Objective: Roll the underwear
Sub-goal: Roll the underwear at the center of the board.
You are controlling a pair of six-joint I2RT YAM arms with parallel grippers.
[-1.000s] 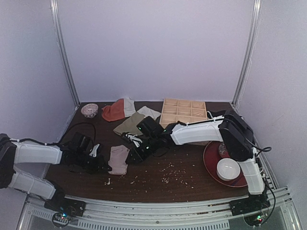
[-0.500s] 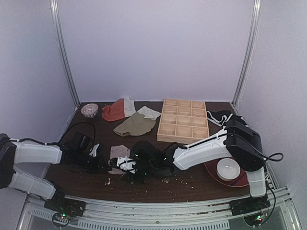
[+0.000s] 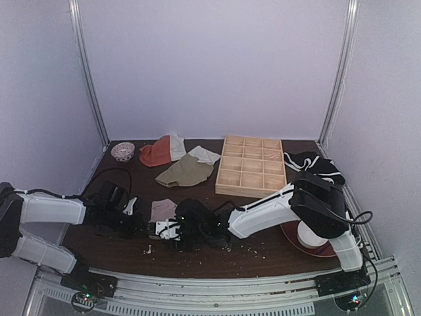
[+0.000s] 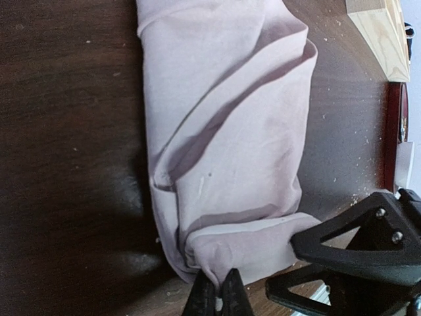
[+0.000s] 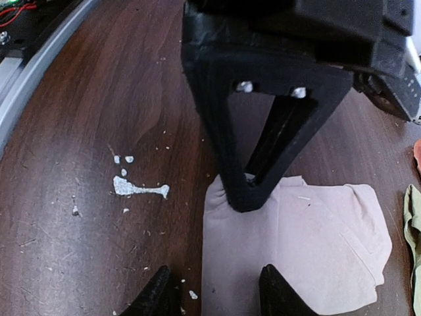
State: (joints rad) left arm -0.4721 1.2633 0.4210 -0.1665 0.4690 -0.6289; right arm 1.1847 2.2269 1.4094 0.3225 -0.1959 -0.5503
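The underwear [image 3: 162, 210] is a mauve-pink cloth, folded into a narrow strip on the dark table. Its white waistband does not show. My left gripper [image 4: 218, 293] is shut on the strip's near corner, which bunches between the tips. In the top view the left gripper [image 3: 140, 224] lies at the strip's left. My right gripper [image 5: 217, 293] is open and low over the strip's near end [image 5: 296, 243], one tip above bare wood and one above cloth. In the top view the right gripper [image 3: 166, 230] sits at the strip's near edge, facing the left gripper.
A wooden compartment tray [image 3: 251, 164] stands at the back. An olive cloth [image 3: 184, 171], an orange-red and white cloth [image 3: 161, 151] and a small bowl [image 3: 122, 151] lie back left. A red plate [image 3: 289, 236] with a white bowl [image 3: 310, 232] is at the right. Crumbs and a white smear [image 5: 138, 189] lie near the front.
My right arm has swung a short way down and to the left, ending at the underwear's near edge. The left gripper has stayed shut on the cloth.
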